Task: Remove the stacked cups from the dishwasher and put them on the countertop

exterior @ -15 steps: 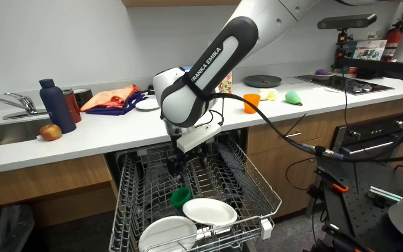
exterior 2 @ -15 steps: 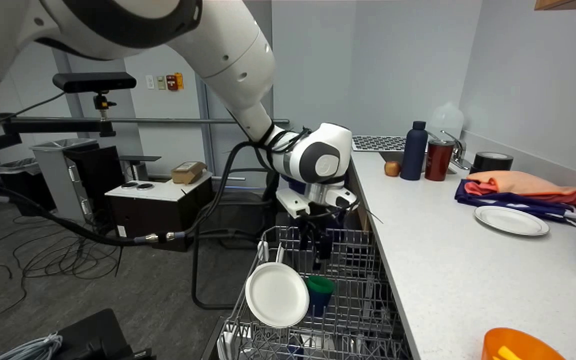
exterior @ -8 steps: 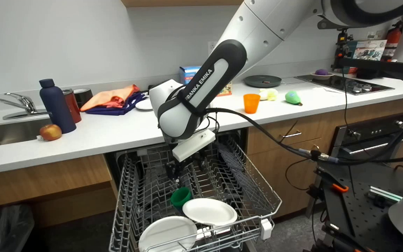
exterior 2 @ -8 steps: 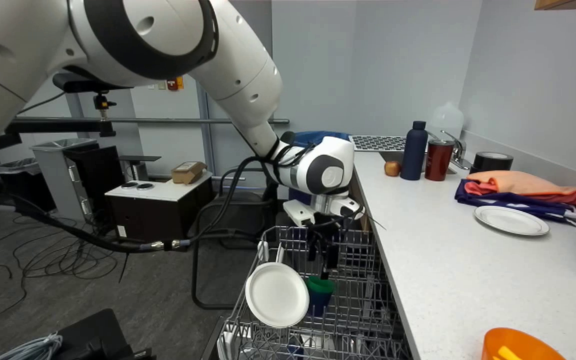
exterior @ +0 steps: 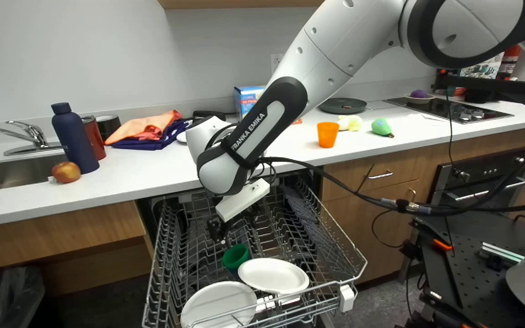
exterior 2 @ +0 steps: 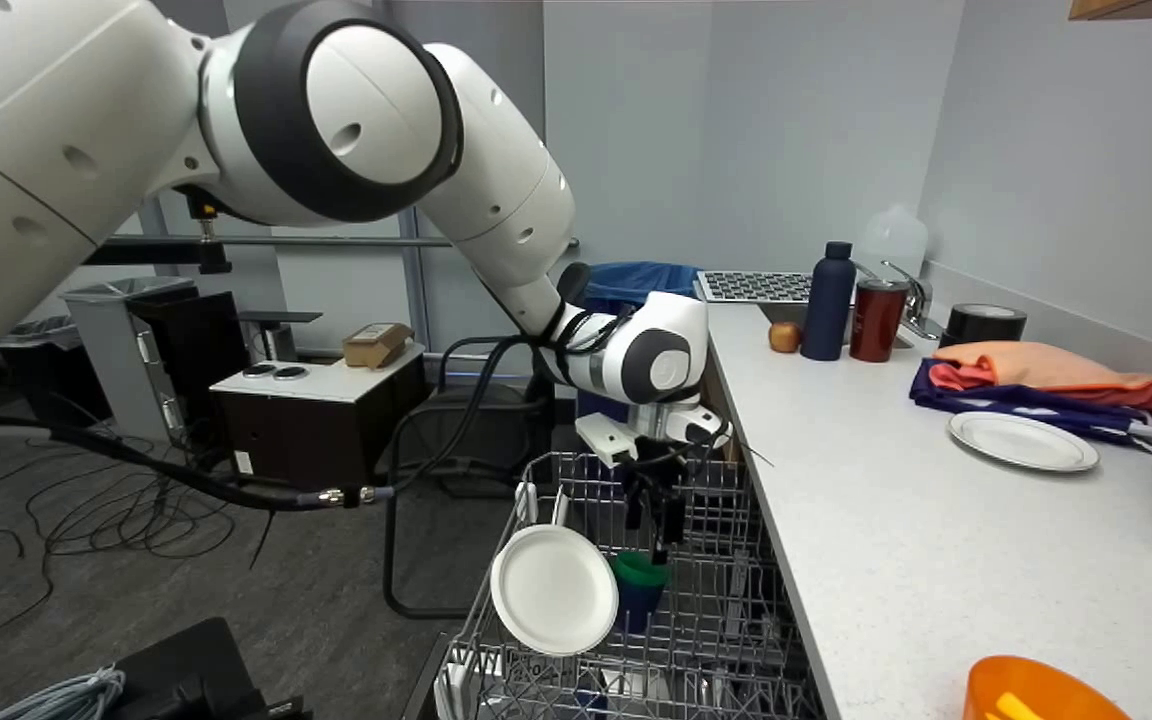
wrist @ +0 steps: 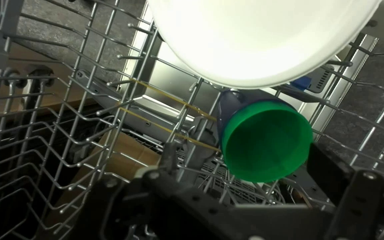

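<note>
fingers (wrist: 327, 170) stand wide apart near the rim of the cups (wrist: 268, 145), which sit in the dishwasher (exterior: 302, 216), out past the front edge of the counter (exterior 2: 896, 520), just beside a plate (exterior 2: 554, 590).

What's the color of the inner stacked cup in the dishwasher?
The inner cup is green; the wrist view shows it best.

Pale walls (exterior 2: 816, 120) met in a corner under even light in an exterior view, with a dark grey floor (exterior 2: 336, 600) spread below. A dark tube-framed chair (exterior 2: 466, 435) stood near a low, white-topped cabinet (exterior 2: 286, 430). In an exterior view, light-brown wooden cabinets (exterior: 362, 228) flanked a black oven (exterior: 483, 177), and a white outlet (exterior: 276, 60) marked the grey wall (exterior: 107, 50).
</note>
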`<state>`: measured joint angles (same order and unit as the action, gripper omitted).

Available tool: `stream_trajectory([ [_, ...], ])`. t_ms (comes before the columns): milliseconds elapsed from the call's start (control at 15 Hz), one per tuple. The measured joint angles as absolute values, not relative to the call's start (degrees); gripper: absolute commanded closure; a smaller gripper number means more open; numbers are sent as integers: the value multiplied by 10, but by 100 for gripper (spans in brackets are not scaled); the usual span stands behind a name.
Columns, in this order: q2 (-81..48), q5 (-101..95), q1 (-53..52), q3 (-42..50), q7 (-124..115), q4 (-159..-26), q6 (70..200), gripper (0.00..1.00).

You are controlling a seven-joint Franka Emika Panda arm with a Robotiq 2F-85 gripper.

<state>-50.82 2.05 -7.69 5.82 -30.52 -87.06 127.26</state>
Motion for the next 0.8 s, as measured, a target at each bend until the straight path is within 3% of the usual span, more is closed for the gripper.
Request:
stream_trajectory([
  [800, -514, 20, -79, 60, -305, -875, 1272, 0],
])
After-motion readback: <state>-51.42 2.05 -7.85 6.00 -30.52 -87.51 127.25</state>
